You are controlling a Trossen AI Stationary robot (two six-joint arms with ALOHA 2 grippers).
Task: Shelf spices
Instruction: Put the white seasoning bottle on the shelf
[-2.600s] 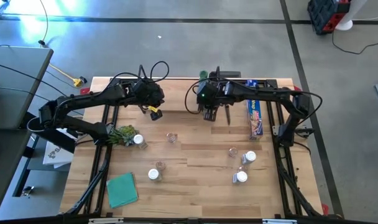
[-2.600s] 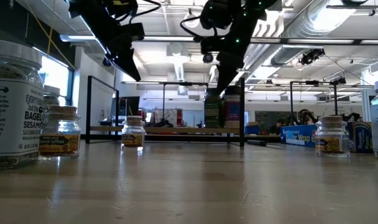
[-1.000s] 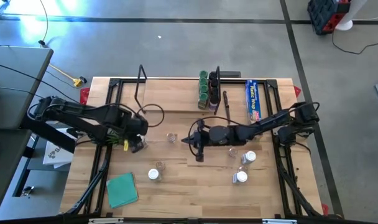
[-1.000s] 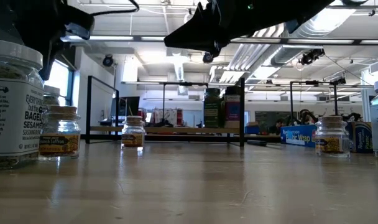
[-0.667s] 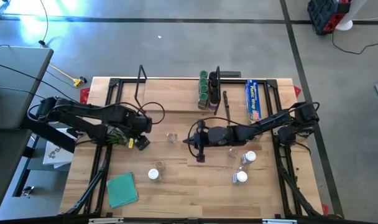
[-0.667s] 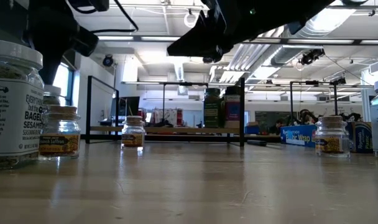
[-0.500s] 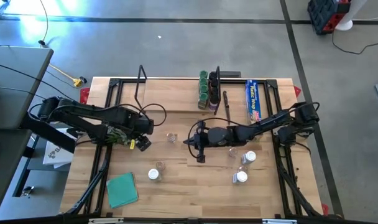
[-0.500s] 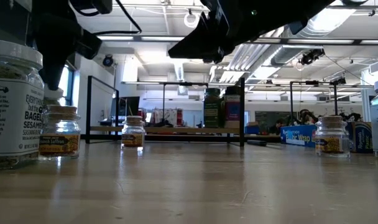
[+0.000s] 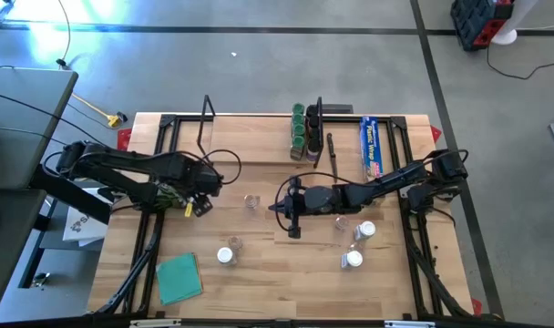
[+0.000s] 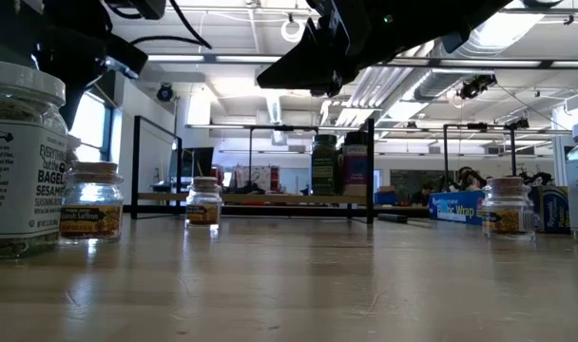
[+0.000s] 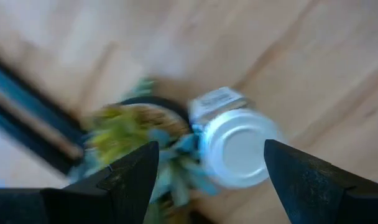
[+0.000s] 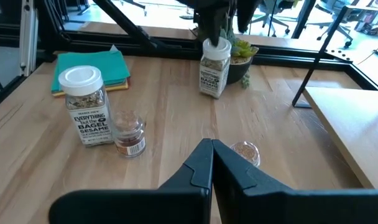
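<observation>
A spice jar with a white lid stands upright on the table beside a green leafy bunch. My left gripper hangs open over it, pointing down, one finger on either side of the lid and apart from it. My right gripper is shut at mid-table, holding nothing. The shelf lies at the far side, with several green-lidded spices standing by its right wire frame. Other jars stand loose on the table.
A long blue wrap box lies at the far right. A green cloth lies at the near left. In the low view a large bagel-seasoning jar and small jars stand close to the camera.
My left gripper has moved across and down to over the white-lidded jar by the leafy bunch. My right arm has moved to mid-table.
</observation>
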